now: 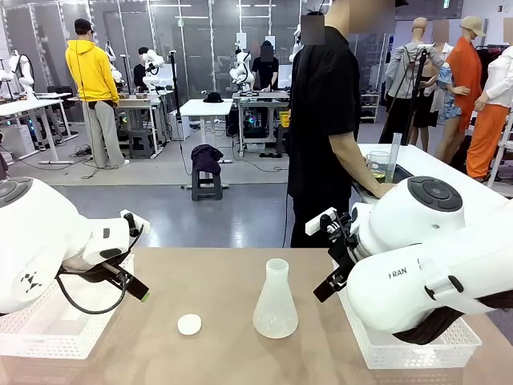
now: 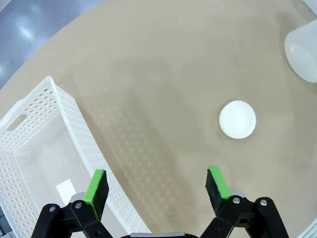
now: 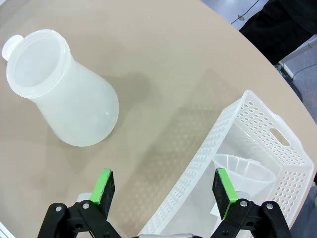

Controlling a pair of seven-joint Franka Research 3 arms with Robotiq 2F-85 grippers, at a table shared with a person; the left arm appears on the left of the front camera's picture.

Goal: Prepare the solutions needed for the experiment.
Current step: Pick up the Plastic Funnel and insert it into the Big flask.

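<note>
The flask [image 1: 275, 301] stood upright and unstoppered, apparently ready for filling, with its white stopper [image 1: 189, 324] lying just left of it. The left gripper [image 2: 156, 171] and right gripper [image 3: 163, 171] flanked the flask, both released and empty. The pale yellow solutions [image 1: 377, 165] sat well beyond the flask, beside the person [image 1: 321, 120].

Bare tan worktop [image 1: 216, 273] surrounds a central translucent white conical plastic flask [image 1: 276, 303]; a small white round disc [image 1: 189, 324] lies apart at its 8 o'clock. White perforated plastic left basket [image 1: 48, 341] at 9 o'clock and right basket [image 1: 425, 346] at 3 o'clock wall the edges.
</note>
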